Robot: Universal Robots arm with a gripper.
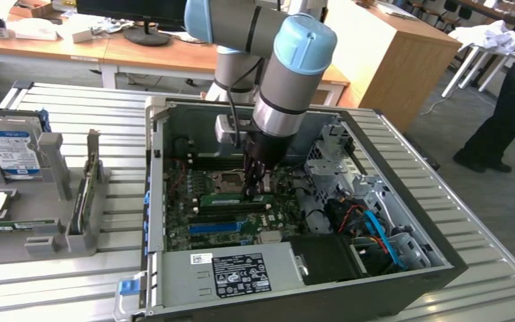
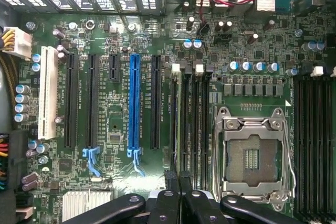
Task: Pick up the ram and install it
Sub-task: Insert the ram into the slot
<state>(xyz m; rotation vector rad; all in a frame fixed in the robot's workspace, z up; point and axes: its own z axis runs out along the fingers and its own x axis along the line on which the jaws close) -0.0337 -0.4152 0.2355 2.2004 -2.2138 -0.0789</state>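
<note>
The ram is a thin green stick lying along a memory slot on the motherboard, inside the open computer case. In the wrist view the ram is seen edge-on, in the slot beside the white latch. My gripper reaches straight down into the case and stands over the end of the ram at the exterior view's right. The black fingertips are shut together at the stick's near end, the gripper right above it. Whether they touch the ram I cannot tell.
A long blue slot and the bare processor socket flank the memory slots. The power supply fills the case's near side. A grey fixture with a hard drive stands at the exterior view's left. A person stands far right.
</note>
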